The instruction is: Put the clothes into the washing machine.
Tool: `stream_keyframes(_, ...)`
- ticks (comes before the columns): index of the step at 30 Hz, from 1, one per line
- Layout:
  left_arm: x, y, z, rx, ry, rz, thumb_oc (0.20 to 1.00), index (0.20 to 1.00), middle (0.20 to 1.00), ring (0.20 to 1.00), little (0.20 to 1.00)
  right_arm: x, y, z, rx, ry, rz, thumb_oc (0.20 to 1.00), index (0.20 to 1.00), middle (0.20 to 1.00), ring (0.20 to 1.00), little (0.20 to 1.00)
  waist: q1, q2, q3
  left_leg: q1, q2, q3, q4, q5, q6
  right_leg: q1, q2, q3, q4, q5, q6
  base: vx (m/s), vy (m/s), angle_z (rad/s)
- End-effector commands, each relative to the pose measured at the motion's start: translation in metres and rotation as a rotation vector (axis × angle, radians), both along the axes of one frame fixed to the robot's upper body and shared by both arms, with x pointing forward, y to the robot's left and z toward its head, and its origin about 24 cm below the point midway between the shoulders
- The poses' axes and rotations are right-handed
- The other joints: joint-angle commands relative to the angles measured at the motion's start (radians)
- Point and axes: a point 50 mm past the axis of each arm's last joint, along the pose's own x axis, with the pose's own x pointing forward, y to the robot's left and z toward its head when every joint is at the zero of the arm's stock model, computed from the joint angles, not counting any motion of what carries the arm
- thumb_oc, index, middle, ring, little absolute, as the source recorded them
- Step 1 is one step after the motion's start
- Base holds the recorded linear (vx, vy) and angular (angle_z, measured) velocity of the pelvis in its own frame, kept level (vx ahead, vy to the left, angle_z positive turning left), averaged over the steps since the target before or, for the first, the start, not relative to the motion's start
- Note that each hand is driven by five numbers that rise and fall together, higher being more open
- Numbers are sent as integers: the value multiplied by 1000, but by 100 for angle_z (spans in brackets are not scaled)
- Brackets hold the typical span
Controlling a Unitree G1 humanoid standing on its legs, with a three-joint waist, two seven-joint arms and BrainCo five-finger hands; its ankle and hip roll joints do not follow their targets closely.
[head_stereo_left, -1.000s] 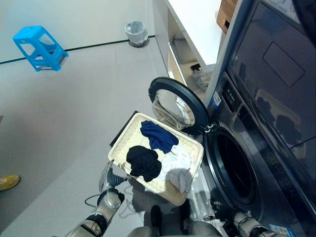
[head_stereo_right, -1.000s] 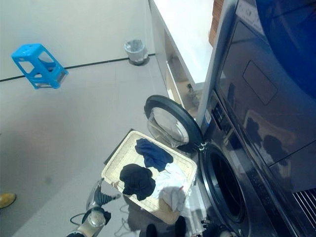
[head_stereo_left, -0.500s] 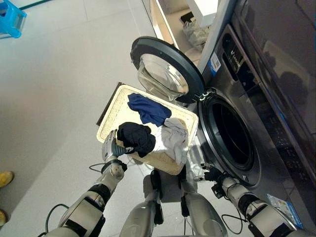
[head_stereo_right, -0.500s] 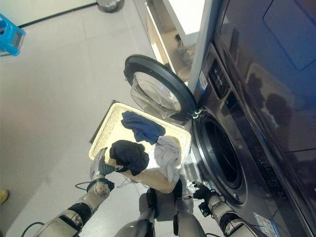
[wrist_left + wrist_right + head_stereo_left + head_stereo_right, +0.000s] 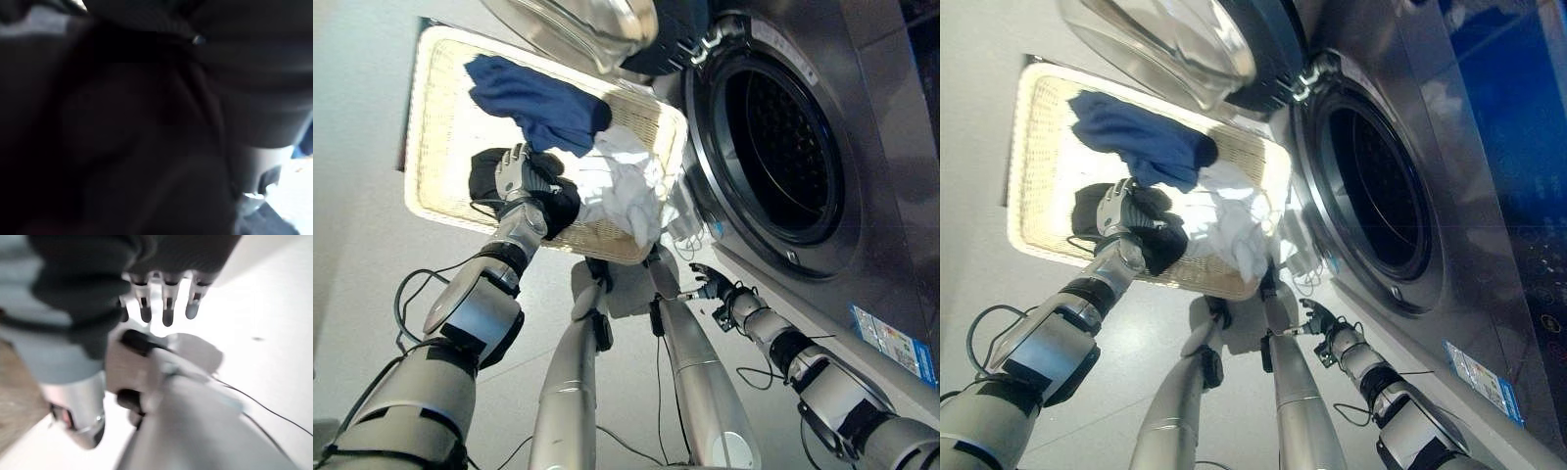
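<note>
- Clothes lying in a cream woven laundry basket point(image 5: 431, 127) on a dark stand, just beside the open washing machine point(image 5: 862, 147).
- Dark blue garment point(image 5: 543, 103) stretched with its long axis across the basket, one end toward the far rim, the other toward the machine side.
- White garment point(image 5: 622, 191) bunched at the basket's corner nearest the drum opening point(image 5: 783, 147), drooping over the rim there.
- Black garment point(image 5: 1160, 240) crumpled into a heap with no clear long axis, at the near rim of the basket, touching the white one.
- Round door point(image 5: 1185, 44) of the machine swung open, hanging over the far part of the basket.
- Blue and white sticker point(image 5: 893, 345) on the machine's lower front; print too small to read.
- Left arm reaching forward and up to the basket, left hand point(image 5: 517, 174) resting back-up on top of the black garment, fingers bent down into the cloth; fingertips buried, so cannot tell whether pinching it or merely pressing.
- Left wrist view dark with black fabric point(image 5: 122, 127) right against the lens.
- Right arm extended low toward the machine's base, right hand point(image 5: 710, 284) hanging in the air below the drum opening, fingers loosely spread and holding nothing.
- In the right wrist view, right hand's fingers point(image 5: 167, 308) pointing straight out in a row, apart from any cloth.
</note>
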Motion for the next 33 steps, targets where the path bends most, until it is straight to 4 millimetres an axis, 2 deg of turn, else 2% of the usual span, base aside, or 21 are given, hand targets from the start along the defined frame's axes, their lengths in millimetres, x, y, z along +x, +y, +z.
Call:
stream_keyframes(1, -14, 7, -43, -74, 129, 19, 1000, 1000, 1000, 1000, 1000, -5, 9, 3, 100, -59, 11, 1000, 1000, 1000, 1000, 1000, 21, -33, -41, 35, -21, -58, -36, 67, -75, 66, -19, -36, -10, -19, 93, 18, -50, -10)
stream_keyframes(4, -12, 9, -36, -65, 119, 41, 1000, 1000, 1000, 1000, 1000, -3, 12, 9, 123, -81, 16, 1000, 1000, 1000, 1000, 1000, 12, -42, -41, -7, -24, -63, -13, 62, -77, 27, -21, -38, -7, -10, 94, 18, -34, 11)
stream_keyframes(10, -19, 32, -32, 83, 236, 226, 1000, 1000, 1000, 1000, 1000, -1, 13, 16, 168, -111, 12, 1000, 1000, 1000, 1000, 1000, -2, -57, -41, -84, -25, -87, 40, 43, -78, -52, -29, -41, 10, -1, 97, 20, -29, 3)
stream_keyframes(11, -21, 38, -31, 147, 286, 263, 1000, 1000, 1000, 1000, 1000, 0, 12, 18, 176, -119, 11, 1000, 1000, 1000, 1000, 1000, -4, -60, -41, -103, -24, -91, 52, 40, -79, -69, -32, -41, 12, 0, 97, 0, 0, 0)
stream_keyframes(13, -22, 40, -30, 166, 308, 273, 1000, 1000, 1000, 1000, 1000, 1, 12, 19, 177, -120, 11, 1000, 1000, 1000, 1000, 1000, -5, -60, -41, -107, -23, -92, 54, 40, -79, -73, -32, -41, 13, 0, 97, 0, 0, 0)
stream_keyframes(16, -30, 52, -30, 293, 470, 379, 1000, 1000, 1000, 1000, 1000, 2, 9, 21, 183, -127, 8, 1000, 1000, 1000, 1000, 1000, -11, -62, -41, -132, -21, -100, 69, 36, -82, -101, -37, -46, 22, 4, 100, 0, 0, 0)
stream_keyframes(21, -36, 58, -35, 316, 595, 429, 1000, 1000, 1000, 1000, 1000, 4, 3, 23, 170, -126, 9, 1000, 1000, 1000, 1000, 1000, -11, -55, -41, -134, -23, -108, 63, 41, -84, -106, -39, -50, 23, 3, 98, 2, 1, -7)
stream_keyframes(26, -39, 58, -41, 263, 590, 437, 1000, 1000, 1000, 1000, 1000, 7, 2, 24, 168, -123, 7, 1000, 1000, 1000, 1000, 1000, -4, -48, -41, -127, -24, -117, 54, 50, -91, -98, -43, -58, 21, -2, 94, -3, 1, -4)
stream_keyframes(30, -41, 61, -42, 266, 648, 445, 1000, 1000, 1000, 1000, 1000, 8, 0, 25, 164, -121, 4, 1000, 1000, 1000, 1000, 1000, 1, -43, -41, -125, -23, -120, 47, 58, -95, -94, -47, -64, 18, -4, 93, -1, 2, 2)
stream_keyframes(33, -47, 65, -50, 276, 708, 459, 1000, 1000, 1000, 1000, 1000, 9, -2, 25, 155, -112, -6, 1000, 1000, 1000, 1000, 1000, 11, -35, -41, -116, -22, -124, 32, 71, -100, -85, -49, -75, 12, -5, 90, -3, 5, 1)
